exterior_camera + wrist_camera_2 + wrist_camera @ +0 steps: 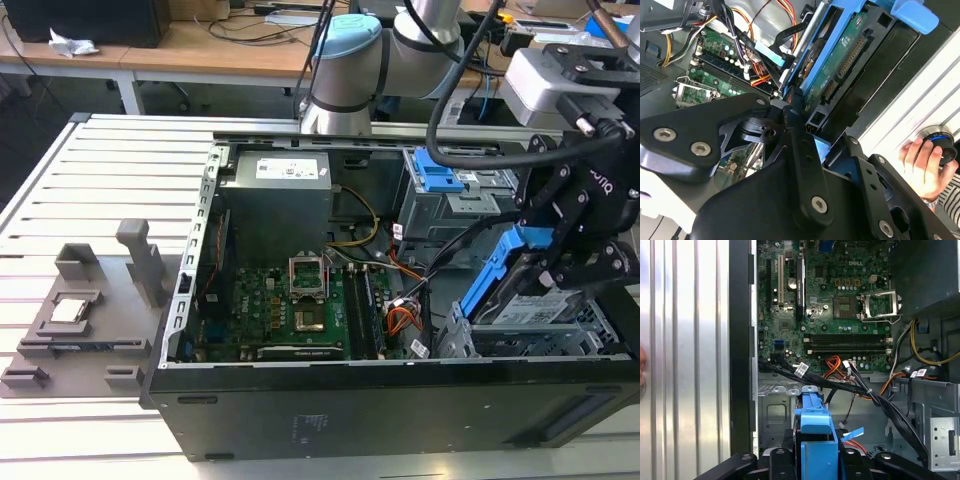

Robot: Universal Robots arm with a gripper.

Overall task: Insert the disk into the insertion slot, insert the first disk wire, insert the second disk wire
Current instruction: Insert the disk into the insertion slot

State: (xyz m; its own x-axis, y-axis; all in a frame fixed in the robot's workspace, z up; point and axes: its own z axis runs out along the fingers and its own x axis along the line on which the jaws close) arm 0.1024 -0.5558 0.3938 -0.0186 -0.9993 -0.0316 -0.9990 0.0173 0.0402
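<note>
One disk (517,308) (tilted) in the gripper (562,280)

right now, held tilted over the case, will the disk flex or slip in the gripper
The disk looks like a rigid metal block, probably heavy for its size and unlikely to flex. Its blue carrier is smooth plastic, so it may slip in the gripper. Its bare circuit board is likely fragile.

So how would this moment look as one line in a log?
gripper: shut on disk | disk: tilted, low end at insertion slot | computer case: open
</note>
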